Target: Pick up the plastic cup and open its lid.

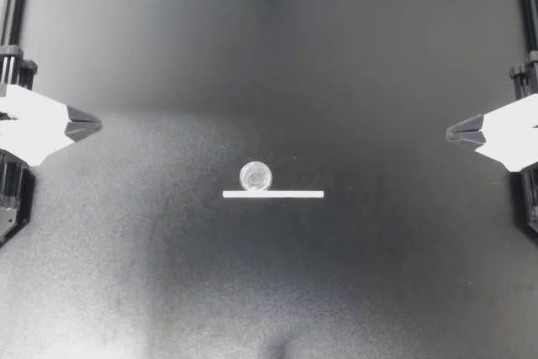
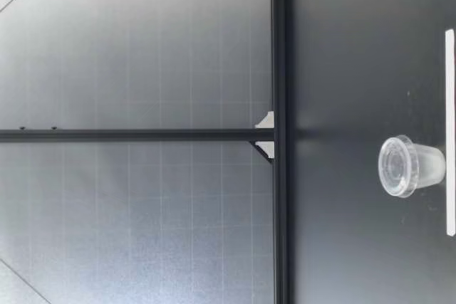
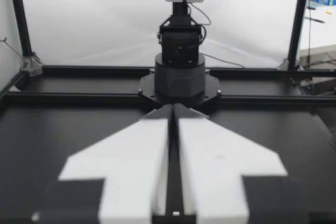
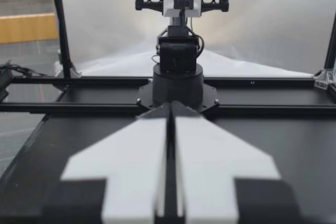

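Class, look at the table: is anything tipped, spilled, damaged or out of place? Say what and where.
Nothing stands out. The plastic cup stands upright with its lid on, beside the white strip, and no spill shows. The left gripper and right gripper are shut at the table's sides.

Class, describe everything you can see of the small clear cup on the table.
The plastic cup is small, clear and apparently empty, tapering from a wide top to a narrower base. Its lid is on, rimmed wider than the cup. It stands upright on the dark table, close beside a white strip; whether they touch is unclear.
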Robot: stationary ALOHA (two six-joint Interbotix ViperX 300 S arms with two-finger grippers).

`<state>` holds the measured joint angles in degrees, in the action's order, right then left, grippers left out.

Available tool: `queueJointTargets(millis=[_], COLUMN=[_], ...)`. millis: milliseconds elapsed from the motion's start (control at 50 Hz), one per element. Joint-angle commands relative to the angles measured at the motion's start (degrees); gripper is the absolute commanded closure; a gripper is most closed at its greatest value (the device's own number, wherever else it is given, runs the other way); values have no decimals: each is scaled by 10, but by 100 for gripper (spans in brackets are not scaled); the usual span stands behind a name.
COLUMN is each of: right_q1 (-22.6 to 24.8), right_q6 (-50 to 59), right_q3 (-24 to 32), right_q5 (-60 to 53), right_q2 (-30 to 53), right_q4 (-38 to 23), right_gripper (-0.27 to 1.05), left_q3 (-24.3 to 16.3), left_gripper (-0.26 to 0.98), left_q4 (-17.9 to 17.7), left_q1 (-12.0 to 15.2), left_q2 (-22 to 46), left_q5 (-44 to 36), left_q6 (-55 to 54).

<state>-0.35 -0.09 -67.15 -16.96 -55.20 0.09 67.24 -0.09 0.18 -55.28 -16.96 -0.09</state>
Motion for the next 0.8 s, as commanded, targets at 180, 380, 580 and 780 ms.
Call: queueJointTargets(millis=[180, 380, 580, 780], right_q1=[0, -2, -12, -16], right_q6=[-1, -2, 0, 1], right_q3=[4, 11, 52, 99], right_q5=[-59, -134, -150, -148], right_q2=[21, 121, 261, 375], right_q4=[-1, -1, 0, 0], right_gripper=[98, 98, 97, 97], left_q3=[18, 53, 35, 4], left_gripper=[86, 86, 86, 86], left_q4=[0, -1, -1, -1], left_q1=[11, 25, 25, 25], left_q2=[22, 127, 259, 350], left_q5=[-11, -11, -10, -7], left_q6=[8, 26, 30, 26])
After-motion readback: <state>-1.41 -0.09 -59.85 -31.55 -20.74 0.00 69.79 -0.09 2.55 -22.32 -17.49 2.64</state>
